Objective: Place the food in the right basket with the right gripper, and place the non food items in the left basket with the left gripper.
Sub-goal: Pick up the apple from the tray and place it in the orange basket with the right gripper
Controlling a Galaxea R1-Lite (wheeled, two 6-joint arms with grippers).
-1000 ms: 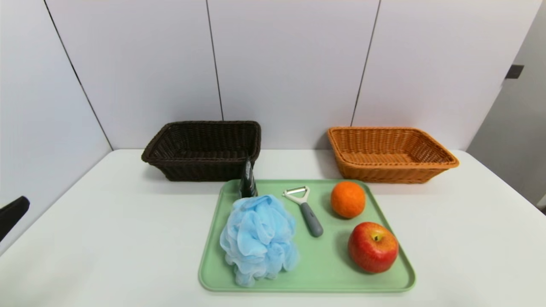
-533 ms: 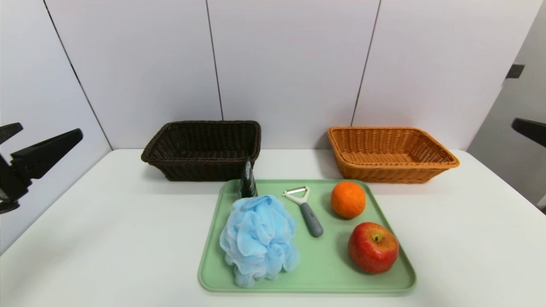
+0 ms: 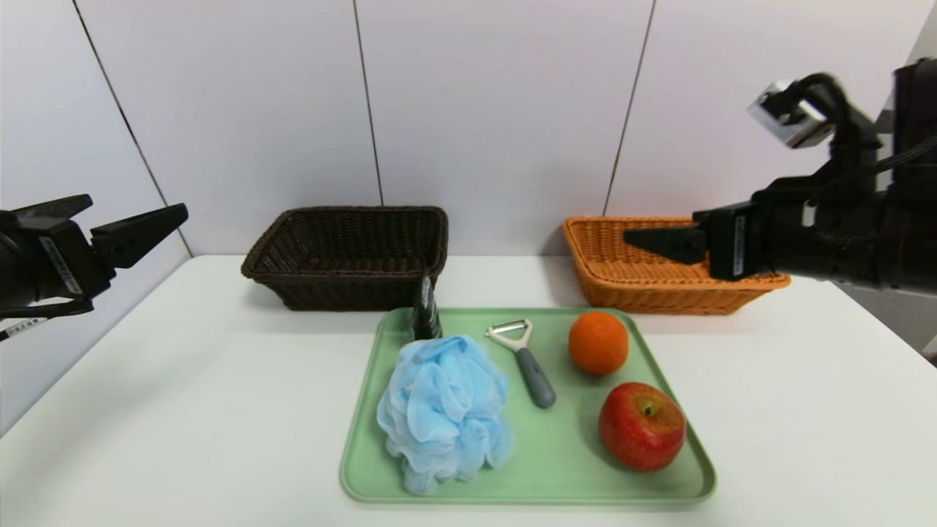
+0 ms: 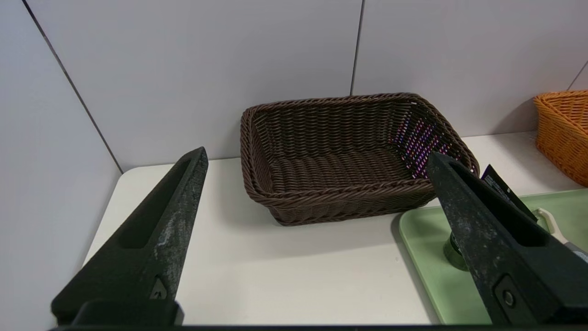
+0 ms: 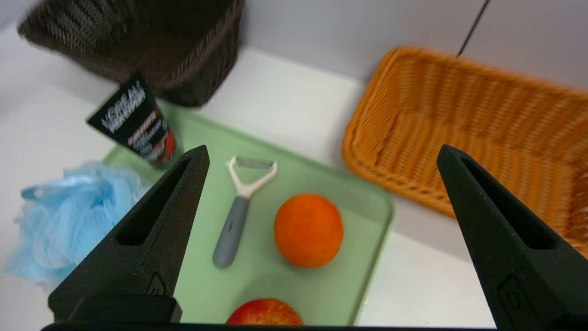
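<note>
On the green tray lie the food, an orange and a red apple, and the non food items: a blue pouf, a peeler and an upright black tube. Behind it stand the dark brown left basket and the orange-tan right basket, both with nothing in them. My left gripper hovers open at the far left, facing the dark basket. Hanging open in front of the right basket, my right gripper looks down on the orange.
The white table meets grey wall panels just behind both baskets. Its left edge runs close under my left arm. Bare tabletop lies on both sides of the tray.
Both arms have come into view. The left gripper moved inward from the left edge. The right arm swung in from the right, up to the orange-tan basket.
</note>
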